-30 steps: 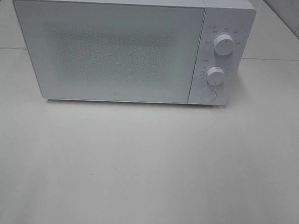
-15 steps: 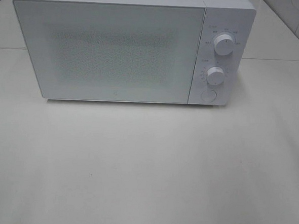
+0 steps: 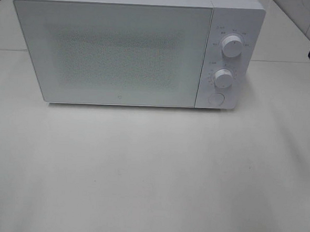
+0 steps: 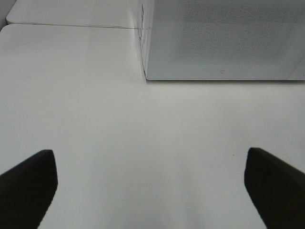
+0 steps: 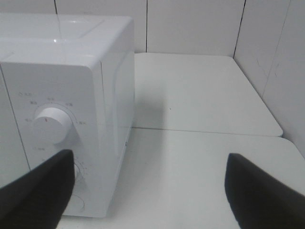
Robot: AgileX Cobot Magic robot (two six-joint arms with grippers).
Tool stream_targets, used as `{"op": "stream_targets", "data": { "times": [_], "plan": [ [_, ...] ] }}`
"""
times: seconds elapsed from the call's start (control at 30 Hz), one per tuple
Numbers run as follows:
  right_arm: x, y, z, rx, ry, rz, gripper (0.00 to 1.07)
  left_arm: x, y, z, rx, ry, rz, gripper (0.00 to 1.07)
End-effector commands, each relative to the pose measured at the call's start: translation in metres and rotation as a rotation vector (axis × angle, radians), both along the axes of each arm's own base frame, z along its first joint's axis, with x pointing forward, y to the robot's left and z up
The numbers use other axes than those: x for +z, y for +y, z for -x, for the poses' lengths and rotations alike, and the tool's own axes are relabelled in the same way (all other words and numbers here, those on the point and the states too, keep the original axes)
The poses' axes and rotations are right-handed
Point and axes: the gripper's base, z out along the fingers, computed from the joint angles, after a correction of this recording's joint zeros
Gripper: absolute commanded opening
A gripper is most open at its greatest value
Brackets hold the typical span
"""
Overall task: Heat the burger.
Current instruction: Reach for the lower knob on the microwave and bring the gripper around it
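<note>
White counter (image 3: 151, 173) spreads wide in front of the microwave (image 3: 122, 51), giving open room there for both arms. Behind the microwave's front a seam (image 3: 284, 62) crosses the counter. To its right is more open surface, closed off at the back and far side by a tiled wall (image 5: 190, 24). The microwave's door (image 3: 111, 53) is shut flush. On the panel right of the door sit an upper dial (image 3: 232, 46), a lower dial (image 3: 223, 77) and a round button (image 3: 215, 98).

The left claw (image 4: 151, 186) hangs over the counter in front of the microwave's left front corner, jaws spread wide with nothing between them. The right claw (image 5: 150, 191) hovers just right of the microwave at dial height, also spread and empty.

The burger shows in no view. The door's speckled window is too cloudy to see through, so its place and look cannot be told.
</note>
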Motion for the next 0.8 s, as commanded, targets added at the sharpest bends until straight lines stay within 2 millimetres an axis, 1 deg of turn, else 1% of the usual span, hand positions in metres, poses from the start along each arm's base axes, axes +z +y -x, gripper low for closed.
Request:
{"op": "stream_targets", "data": {
  "times": [0.03, 0.07, 0.17, 0.27, 0.33, 0.37, 0.43, 0.5, 0.53, 0.6, 0.63, 0.67, 0.73, 0.8],
  "plan": [
    [-0.007, -0.004, -0.011, -0.031, -0.03, 0.037, 0.76, 0.0, 0.0, 0.002, 0.003, -0.018, 0.005, 1.0],
    [-0.013, -0.005, -0.017, -0.049, -0.04, 0.057, 0.76, 0.0, 0.0, 0.002, 0.003, -0.018, 0.005, 1.0],
    [-0.018, -0.005, -0.022, -0.077, -0.064, 0.045, 0.76, 0.0, 0.0, 0.002, 0.003, -0.018, 0.005, 1.0],
    [-0.019, -0.003, -0.024, -0.079, -0.071, 0.038, 0.76, 0.0, 0.0, 0.002, 0.003, -0.018, 0.005, 1.0],
    [-0.022, 0.008, -0.026, -0.067, -0.089, 0.063, 0.76, 0.0, 0.0, 0.002, 0.003, -0.018, 0.005, 1.0],
    [-0.022, 0.008, -0.026, -0.067, -0.089, 0.063, 0.76, 0.0, 0.0, 0.002, 0.003, -0.018, 0.005, 1.0],
    [-0.028, 0.024, -0.028, -0.071, -0.116, 0.083, 0.76, 0.0, 0.0, 0.002, 0.003, -0.018, 0.005, 1.0],
    [-0.029, 0.026, -0.029, -0.077, -0.122, 0.083, 0.76, 0.0, 0.0, 0.002, 0.003, -0.018, 0.005, 1.0],
    [-0.031, 0.032, -0.029, -0.087, -0.138, 0.081, 0.76, 0.0, 0.0, 0.002, 0.003, -0.018, 0.005, 1.0],
    [-0.032, 0.034, -0.029, -0.091, -0.148, 0.079, 0.76, 0.0, 0.0, 0.002, 0.003, -0.018, 0.005, 1.0],
    [-0.036, 0.041, -0.029, -0.09, -0.154, 0.073, 0.76, 0.0, 0.0, 0.002, 0.003, -0.018, 0.005, 1.0],
    [-0.036, 0.041, -0.029, -0.09, -0.154, 0.073, 0.76, 0.0, 0.0, 0.002, 0.003, -0.018, 0.005, 1.0],
    [-0.04, 0.05, -0.029, -0.085, -0.161, 0.068, 0.76, 0.0, 0.0, 0.002, 0.003, -0.018, 0.005, 1.0],
    [-0.042, 0.053, -0.028, -0.087, -0.166, 0.067, 0.76, 0.0, 0.0, 0.002, 0.003, -0.018, 0.005, 1.0]
  ]
}}
